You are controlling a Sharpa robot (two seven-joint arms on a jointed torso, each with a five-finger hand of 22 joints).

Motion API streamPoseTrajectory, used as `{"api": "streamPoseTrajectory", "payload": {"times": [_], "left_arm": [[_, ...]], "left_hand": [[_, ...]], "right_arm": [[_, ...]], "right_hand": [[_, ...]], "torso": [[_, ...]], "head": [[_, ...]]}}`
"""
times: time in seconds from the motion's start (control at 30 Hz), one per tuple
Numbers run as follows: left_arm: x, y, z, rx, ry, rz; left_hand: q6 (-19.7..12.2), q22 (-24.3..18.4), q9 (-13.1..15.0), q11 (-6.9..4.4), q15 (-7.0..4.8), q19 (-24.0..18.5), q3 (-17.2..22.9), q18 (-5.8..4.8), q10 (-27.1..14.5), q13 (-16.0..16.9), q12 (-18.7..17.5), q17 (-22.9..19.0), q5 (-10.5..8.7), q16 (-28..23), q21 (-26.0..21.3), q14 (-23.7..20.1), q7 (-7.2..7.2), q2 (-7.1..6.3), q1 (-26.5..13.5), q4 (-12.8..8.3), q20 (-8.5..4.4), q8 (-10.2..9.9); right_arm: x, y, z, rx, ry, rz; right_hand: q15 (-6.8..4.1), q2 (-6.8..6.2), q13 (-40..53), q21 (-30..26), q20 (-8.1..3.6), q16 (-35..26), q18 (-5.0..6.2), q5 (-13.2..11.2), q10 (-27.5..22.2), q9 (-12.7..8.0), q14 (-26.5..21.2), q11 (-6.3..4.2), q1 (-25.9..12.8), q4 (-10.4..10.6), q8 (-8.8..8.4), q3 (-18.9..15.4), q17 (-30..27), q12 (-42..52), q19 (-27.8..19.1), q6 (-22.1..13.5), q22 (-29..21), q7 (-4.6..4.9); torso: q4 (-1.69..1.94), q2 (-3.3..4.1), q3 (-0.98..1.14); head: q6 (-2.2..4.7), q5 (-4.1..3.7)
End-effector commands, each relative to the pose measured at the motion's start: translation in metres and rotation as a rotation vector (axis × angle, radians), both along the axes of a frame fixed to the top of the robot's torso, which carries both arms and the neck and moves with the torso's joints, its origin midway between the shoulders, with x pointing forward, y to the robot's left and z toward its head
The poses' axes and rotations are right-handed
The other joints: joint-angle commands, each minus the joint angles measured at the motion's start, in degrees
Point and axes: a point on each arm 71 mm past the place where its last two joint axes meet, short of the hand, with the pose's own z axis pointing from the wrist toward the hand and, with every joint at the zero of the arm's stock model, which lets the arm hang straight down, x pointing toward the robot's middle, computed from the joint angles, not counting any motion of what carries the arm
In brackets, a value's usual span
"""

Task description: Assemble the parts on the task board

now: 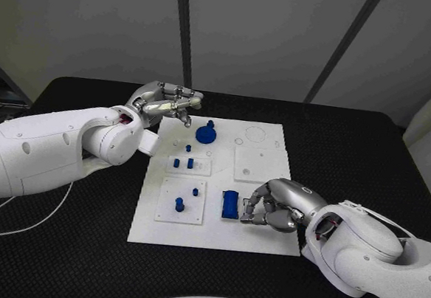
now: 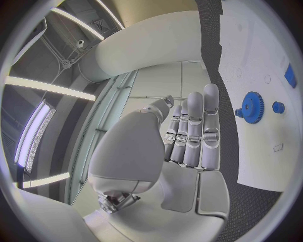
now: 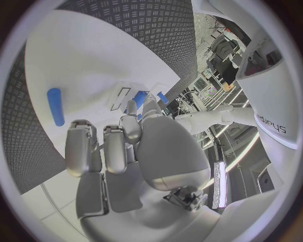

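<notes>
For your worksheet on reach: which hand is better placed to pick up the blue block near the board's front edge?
The right hand: it hovers over the task board right beside the blue block. The left hand hovers at the far corner, near the blue gear.

**Black table, white board at centre**

Carrying a white task board (image 1: 252,239) on the black table (image 1: 355,149), lying flat near the middle. Lying directly on the tabletop beside the board's left edge: a thin white cable (image 1: 24,217), trailing toward the near corner.
</notes>
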Motion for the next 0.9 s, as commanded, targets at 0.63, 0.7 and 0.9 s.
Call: {"api": "streamPoseTrajectory", "payload": {"times": [0.63, 0.7, 0.9], "left_arm": [[-0.001, 0.002, -0.001, 0.005, 0.0, -0.002], [-0.001, 0.003, -0.001, 0.006, 0.0, 0.0], [-0.001, 0.004, -0.002, 0.006, 0.001, 0.001]], "left_hand": [[-0.4, -0.1, -0.1, 0.01, 0.03, 0.1, -0.3, -0.99, -0.6, -0.1, 0.4, -0.1, 0.07, 0.4, -0.4, -0.3, 0.12, -0.11, -0.5, 0.1, 0.13, -0.1], [-0.4, -0.1, -0.1, 0.03, 0.04, 0.1, -0.3, -0.99, -0.6, -0.1, 0.4, -0.1, 0.08, 0.4, -0.4, -0.3, 0.14, -0.1, -0.4, 0.1, 0.13, -0.2], [-0.5, -0.1, -0.1, 0.03, 0.04, 0.1, -0.3, -0.99, -0.6, -0.1, 0.4, -0.1, 0.09, 0.4, -0.4, -0.3, 0.14, -0.09, -0.4, 0.1, 0.14, -0.2]], "right_arm": [[0.02, -0.082, 0.025, -0.051, -0.083, -0.263], [0.02, -0.084, 0.025, -0.059, -0.089, -0.283], [0.019, -0.088, 0.024, -0.082, -0.084, -0.309]], "right_hand": [[1.41, 0.73, 0.3, 0.2, 1.27, 0.2, 0.34, 6.6, 0.1, -4.8, 3.7, 1.41, 0.3, 3.0, -9.15, -0.1, 1.9, -0.5, 0.3, 2.3, 7.3, 1.06], [1.34, 0.48, 0.3, 0.2, 1.23, 0.2, 0.34, 6.9, 0.1, -5.0, 3.7, 1.31, 0.0, 3.5, -9.32, -0.3, 1.9, -0.6, 0.3, 3.0, 7.4, 0.93], [1.27, -0.35, 0.0, 0.1, 1.14, 0.0, 0.35, 7.8, 0.0, -5.2, 3.6, 1.26, -1.2, 4.2, -9.72, -1.1, 1.6, -1.0, 0.3, 3.5, 7.4, 0.87]], "torso": [[0.0, -0.07, -0.07], [-0.2, 0.03, 0.04], [-0.25, 0.0, -0.05]], "head": [[0.67, -3.06], [0.74, -3.59], [0.73, -4.76]]}}
